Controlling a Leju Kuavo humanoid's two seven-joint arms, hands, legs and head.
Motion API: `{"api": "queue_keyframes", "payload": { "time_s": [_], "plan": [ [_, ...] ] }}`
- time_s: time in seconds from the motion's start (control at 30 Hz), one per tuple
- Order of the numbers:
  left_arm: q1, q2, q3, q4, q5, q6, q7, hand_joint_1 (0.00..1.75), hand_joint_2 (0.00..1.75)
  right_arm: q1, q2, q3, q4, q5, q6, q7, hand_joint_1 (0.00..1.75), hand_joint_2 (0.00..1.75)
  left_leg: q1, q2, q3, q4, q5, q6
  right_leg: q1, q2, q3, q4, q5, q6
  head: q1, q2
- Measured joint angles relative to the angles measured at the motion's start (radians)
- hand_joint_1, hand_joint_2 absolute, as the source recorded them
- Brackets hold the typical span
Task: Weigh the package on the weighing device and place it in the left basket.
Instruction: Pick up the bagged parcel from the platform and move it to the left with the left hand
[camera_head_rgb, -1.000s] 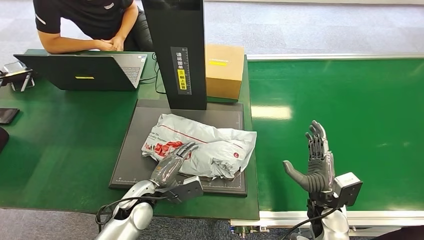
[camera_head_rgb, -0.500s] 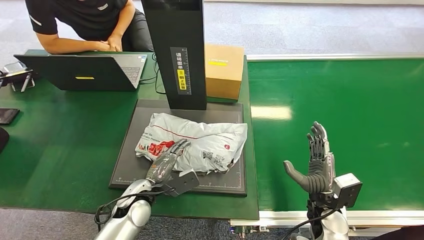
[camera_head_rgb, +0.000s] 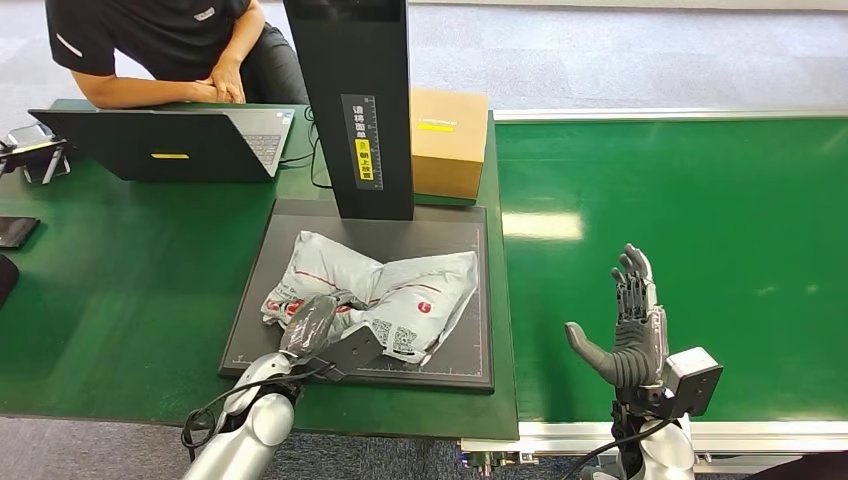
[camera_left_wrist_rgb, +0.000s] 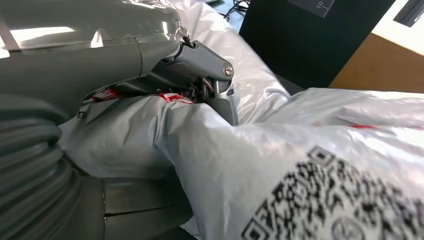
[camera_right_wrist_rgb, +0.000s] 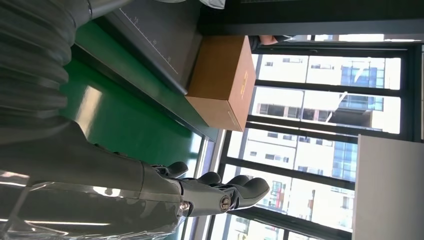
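The grey plastic mailer package (camera_head_rgb: 375, 300) lies crumpled on the dark platform of the weighing device (camera_head_rgb: 455, 360), just in front of its black upright column (camera_head_rgb: 355, 110). The robot's left hand (camera_head_rgb: 312, 322) rests on the package's near-left end, and the left wrist view shows its fingers (camera_left_wrist_rgb: 220, 95) curled down into the film, gripping a bunched fold. The right hand (camera_head_rgb: 630, 325) stands upright over the green surface (camera_head_rgb: 700, 200), well apart from the package, fingers spread and holding nothing.

The step in hand looks like taking the package off the scale. To do it well, I'd say the hand needs a firm hold on enough of the bag, since thin slippery film can slide out or tear. A lift straight up before swinging left would keep it from dragging across the platform or catching the column.

A closed cardboard box (camera_head_rgb: 448, 140) stands beside the column; what it holds can't be told.
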Motion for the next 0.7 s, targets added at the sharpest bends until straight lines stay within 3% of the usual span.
{"api": "queue_keyframes", "payload": {
  "time_s": [0.7],
  "plan": [
    [0.040,-0.002,0.086,-0.021,0.060,0.063,-0.027,1.75,1.75,0.000,0.001,0.000,0.000,0.002,-0.012,0.000,0.00,1.75,0.000,0.000,0.000,0.000,0.000,0.000,0.000,0.000,0.000,0.000,0.000,0.000,0.000,0.000]
  ]
}}
